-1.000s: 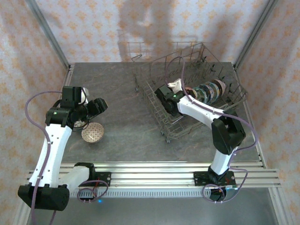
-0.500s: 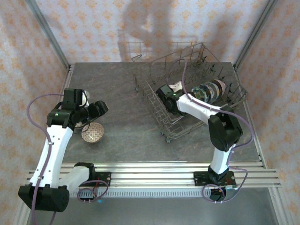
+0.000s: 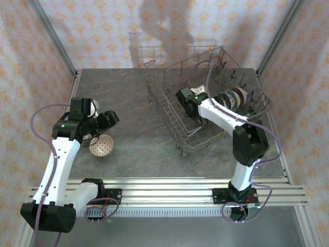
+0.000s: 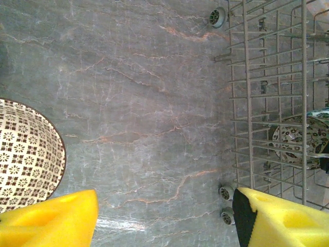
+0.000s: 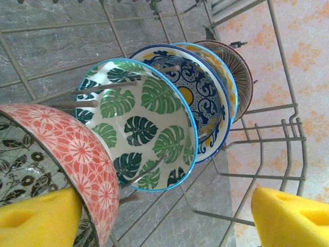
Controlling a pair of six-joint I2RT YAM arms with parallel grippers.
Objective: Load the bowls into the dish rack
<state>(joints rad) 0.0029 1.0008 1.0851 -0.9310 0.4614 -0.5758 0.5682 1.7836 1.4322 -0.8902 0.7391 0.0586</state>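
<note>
A brown-and-white patterned bowl (image 3: 101, 145) sits on the table at the left, and its rim (image 4: 28, 154) fills the left edge of the left wrist view. My left gripper (image 3: 109, 119) hovers well above and behind it, open and empty (image 4: 164, 221). The dish rack (image 3: 172, 122) stands at the right. Several bowls (image 3: 230, 99) stand on edge in it: a red flowered one (image 5: 77, 154), a green-leaf one (image 5: 139, 123), a blue one with an orange centre (image 5: 203, 92) and a brown striped one (image 5: 239, 72). My right gripper (image 3: 198, 103) is inside the rack, open (image 5: 164, 221), its left finger (image 5: 36, 224) beside the red bowl.
The rack's wire wall (image 4: 252, 103) and small wheels (image 4: 226, 193) lie to the right of my left gripper, with bare grey table (image 4: 144, 103) between. A dark floral bowl (image 4: 298, 144) shows through the wires. Upright tines (image 5: 154, 170) and a wire side (image 5: 267, 139) surround my right gripper.
My right gripper has opened and let go of the red bowl, which now rests in the rack with the others. The left arm has barely moved.
</note>
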